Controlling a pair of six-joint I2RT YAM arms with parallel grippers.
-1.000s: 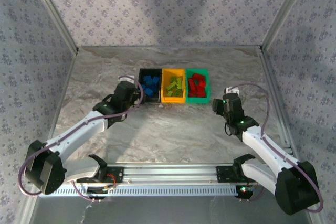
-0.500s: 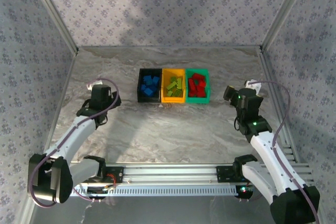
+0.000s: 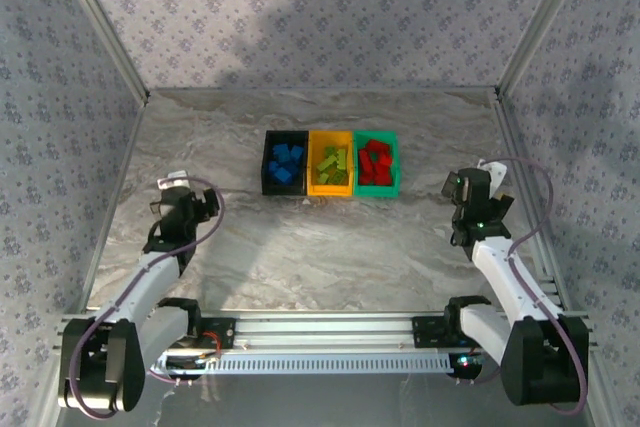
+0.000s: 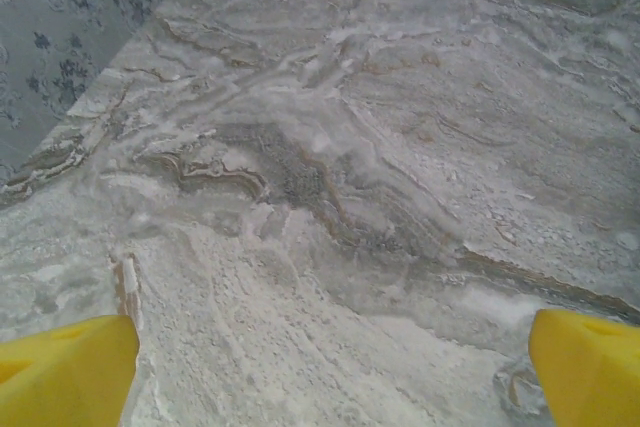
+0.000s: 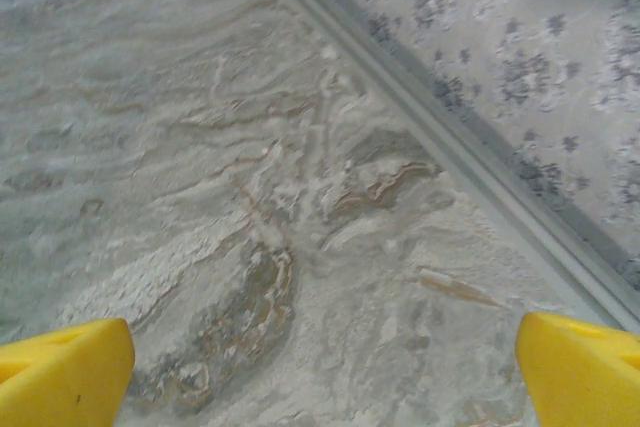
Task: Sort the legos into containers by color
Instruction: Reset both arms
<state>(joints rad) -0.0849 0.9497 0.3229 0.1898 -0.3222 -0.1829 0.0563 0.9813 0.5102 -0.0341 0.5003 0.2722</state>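
Three containers stand side by side at the table's middle back in the top view. The black bin holds blue legos. The orange-yellow bin holds lime green legos. The green bin holds red legos. My left gripper hangs over the left side of the table, far from the bins; its yellow fingers stand wide apart over bare marble, so it is open and empty. My right gripper is at the right side, its yellow fingers equally spread, open and empty.
Patterned walls close in the marble table on three sides. A metal rail along the right wall runs close to my right gripper. The arms' base rail crosses the near edge.
Both arms have drawn back from the bins, the left one out to the left side, the right one out to the right side. Both grippers opened wider.
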